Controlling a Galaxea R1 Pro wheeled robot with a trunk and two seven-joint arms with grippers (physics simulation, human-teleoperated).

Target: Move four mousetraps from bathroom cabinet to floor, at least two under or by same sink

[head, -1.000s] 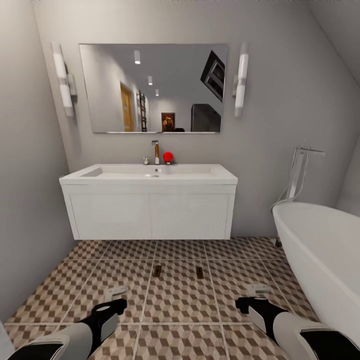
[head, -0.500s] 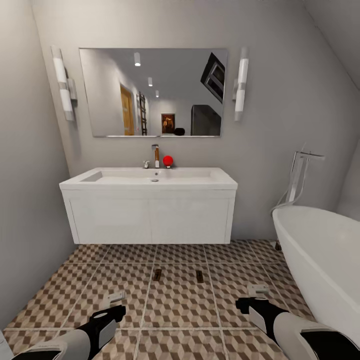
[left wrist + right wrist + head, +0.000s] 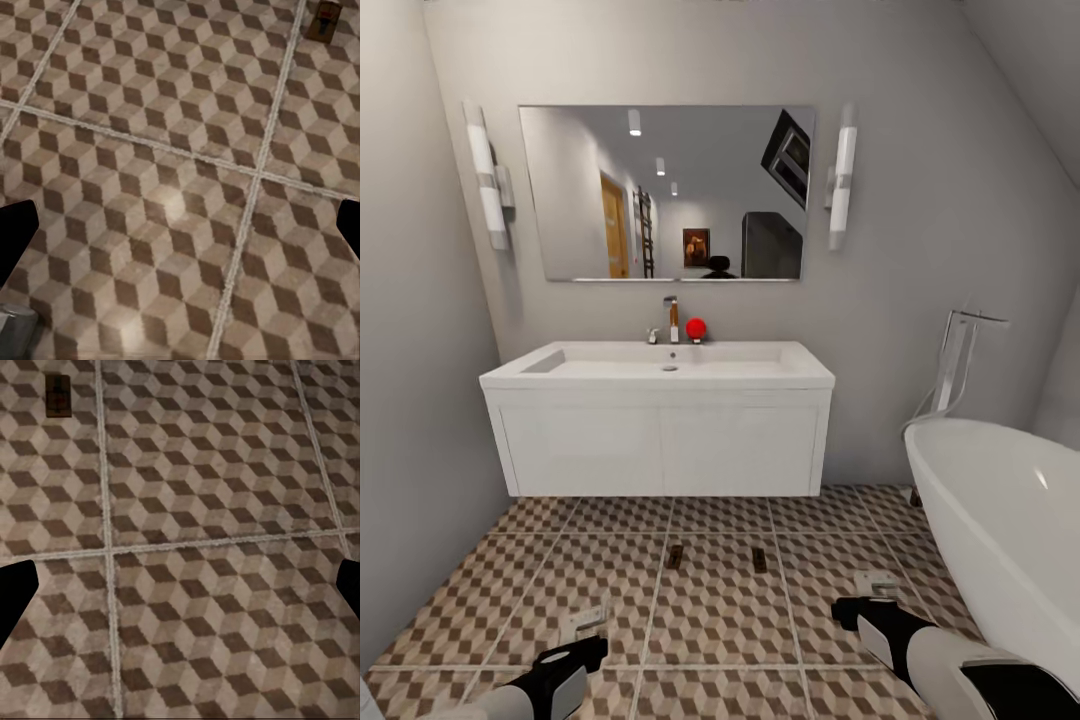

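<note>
Two mousetraps (image 3: pixel 675 557) (image 3: pixel 759 560) lie flat on the floor (image 3: pixel 710 610), side by side but apart, just in front of the sink (image 3: pixel 660 366). The left gripper (image 3: pixel 588 620) and right gripper (image 3: pixel 878 582) hang low over the tiles. Both jaws are spread wide and hold nothing.

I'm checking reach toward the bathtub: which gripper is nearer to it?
Right. The right gripper hovers over the bathroom floor just beside the bathtub. The left gripper is across the floor, toward the opposite wall.
</note>
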